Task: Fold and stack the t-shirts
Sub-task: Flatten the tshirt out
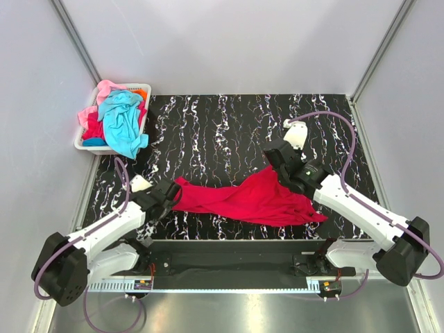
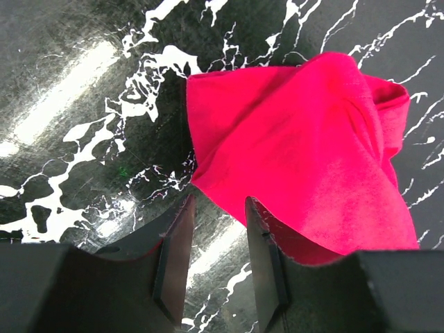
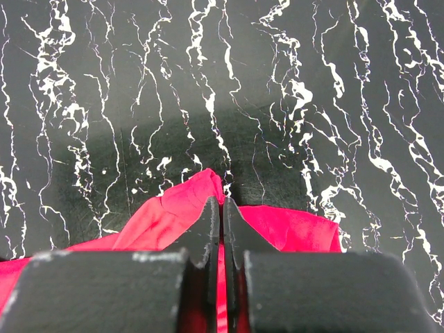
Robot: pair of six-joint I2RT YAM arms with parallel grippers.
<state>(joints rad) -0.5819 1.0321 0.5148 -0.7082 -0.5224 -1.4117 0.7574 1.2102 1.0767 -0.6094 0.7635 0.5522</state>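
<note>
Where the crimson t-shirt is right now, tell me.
In the top view the crimson t-shirt lies stretched across the near middle of the table, its right end pinched in the right hand, its left end just beside the open left hand.

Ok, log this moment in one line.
red shirt: spread on table, unfolded | left claw: open, empty | right claw: shut on shirt
</note>
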